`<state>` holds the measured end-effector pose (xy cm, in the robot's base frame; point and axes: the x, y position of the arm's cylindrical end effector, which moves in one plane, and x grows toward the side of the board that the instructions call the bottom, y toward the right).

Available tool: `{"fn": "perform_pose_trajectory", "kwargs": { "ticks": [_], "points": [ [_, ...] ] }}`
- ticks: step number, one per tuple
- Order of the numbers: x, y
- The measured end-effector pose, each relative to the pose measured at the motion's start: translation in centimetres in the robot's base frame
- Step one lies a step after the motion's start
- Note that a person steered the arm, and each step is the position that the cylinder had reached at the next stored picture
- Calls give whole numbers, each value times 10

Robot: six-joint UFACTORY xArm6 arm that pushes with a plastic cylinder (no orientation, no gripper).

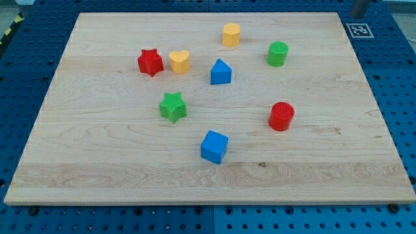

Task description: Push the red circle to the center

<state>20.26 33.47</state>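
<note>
The red circle (281, 116) is a short red cylinder on the wooden board (97, 162), right of the middle and a little below it. It stands alone; the nearest blocks are the blue cube (214, 147) to its lower left and the green cylinder above it. My tip does not clearly show. A grey shape (359, 8) pokes in at the view's top right edge, beyond the board, and I cannot tell what it is.
A red star (150, 62) and a yellow heart (180, 62) sit close together at the upper left. A green star (173, 106) is left of centre. A yellow hexagonal block and a green cylinder (277, 54) are near the top. A marker tag (359, 30) lies off the board's top right corner.
</note>
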Motion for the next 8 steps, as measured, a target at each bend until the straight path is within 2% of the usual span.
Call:
{"fn": "perform_pose_trajectory", "kwargs": {
  "ticks": [6, 7, 8],
  "points": [
    [-11, -16],
    [-8, 10],
    [-3, 11]
  ]
}}
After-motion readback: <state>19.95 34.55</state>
